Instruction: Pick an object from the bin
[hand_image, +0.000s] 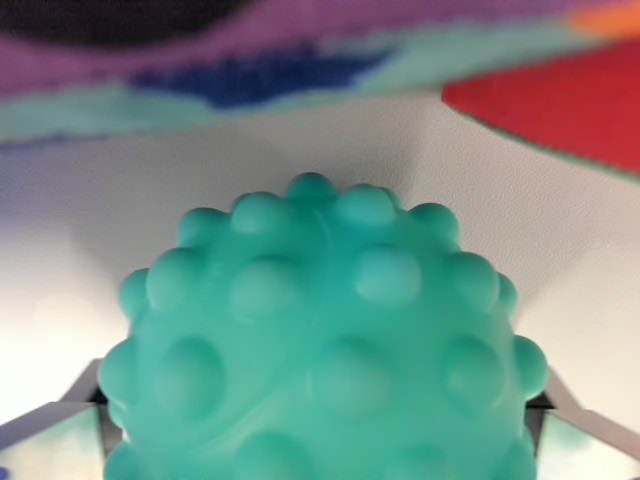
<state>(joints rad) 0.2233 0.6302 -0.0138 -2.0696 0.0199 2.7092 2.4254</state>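
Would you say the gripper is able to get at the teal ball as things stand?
Probably yes. The teal ball fills the wrist view right by the camera, with a finger showing at each lower corner beside it, and nothing lies between. Whether the fingers already touch it cannot be told.

From here I see the ball (320, 350) cut off at the bottom edge, hiding most of both fingers (60, 435). The colourful surface (250, 70) above is blurred and cropped.

A teal rubbery ball studded with rounded bumps (322, 350) fills the lower middle of the wrist view, very close, before the pale white bin wall (150, 200)
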